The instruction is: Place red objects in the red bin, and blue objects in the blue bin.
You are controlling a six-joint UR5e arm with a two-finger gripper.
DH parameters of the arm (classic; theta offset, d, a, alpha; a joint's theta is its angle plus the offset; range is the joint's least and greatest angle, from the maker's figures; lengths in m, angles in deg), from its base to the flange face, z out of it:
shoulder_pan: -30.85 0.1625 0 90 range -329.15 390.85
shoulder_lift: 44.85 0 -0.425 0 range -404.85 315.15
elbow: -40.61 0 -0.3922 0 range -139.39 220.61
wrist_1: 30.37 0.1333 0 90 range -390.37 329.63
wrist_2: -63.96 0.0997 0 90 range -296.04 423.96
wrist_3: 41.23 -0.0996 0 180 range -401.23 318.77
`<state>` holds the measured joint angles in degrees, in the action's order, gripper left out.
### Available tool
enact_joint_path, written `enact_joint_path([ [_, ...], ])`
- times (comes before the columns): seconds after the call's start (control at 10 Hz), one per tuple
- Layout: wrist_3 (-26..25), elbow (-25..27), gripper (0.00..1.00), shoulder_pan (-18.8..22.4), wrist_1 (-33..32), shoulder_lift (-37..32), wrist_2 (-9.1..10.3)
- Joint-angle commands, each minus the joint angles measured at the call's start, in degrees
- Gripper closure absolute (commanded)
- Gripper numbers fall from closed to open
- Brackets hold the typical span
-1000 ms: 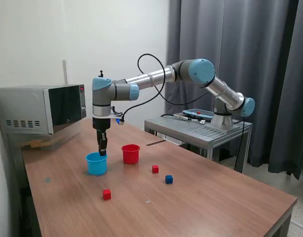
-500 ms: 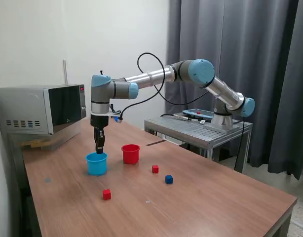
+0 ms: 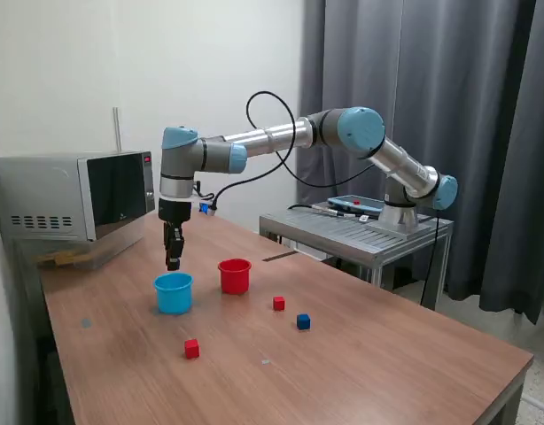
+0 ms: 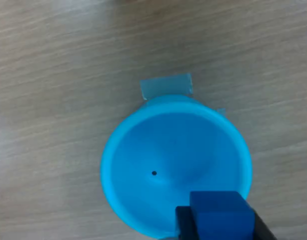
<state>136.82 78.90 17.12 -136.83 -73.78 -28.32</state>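
Am hovering end effector (image 3: pixel 173 263) just above small round light blue plastic cup (image 3: pixel 173 292) on wooden bench (image 3: pixel 361 354).

Wrist view: fingers clamping tiny dark blue cube (image 4: pixel 221 216), cube hanging over cup's rim (image 4: pixel 113 145), cup interior showing bare.

Judging cube light, rigid, smooth-faced; pinch on opposite flat sides suiting it, slip likely if grip loose.

Waiting on bench: second dark blue cube (image 3: pixel 303 321), two tiny red cubes (image 3: pixel 278 303) (image 3: pixel 191 348), small round red plastic cup (image 3: pixel 234 275) beside blue one.
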Motion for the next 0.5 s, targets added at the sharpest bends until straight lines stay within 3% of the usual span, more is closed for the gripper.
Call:
enact_joint_path([
  [0.0,-0.2,0.3,1.00,0.0,0.1,0.0,-0.01],
  [0.4,-0.7,1.2,1.00,0.0,0.3,-0.1,0.25],
])
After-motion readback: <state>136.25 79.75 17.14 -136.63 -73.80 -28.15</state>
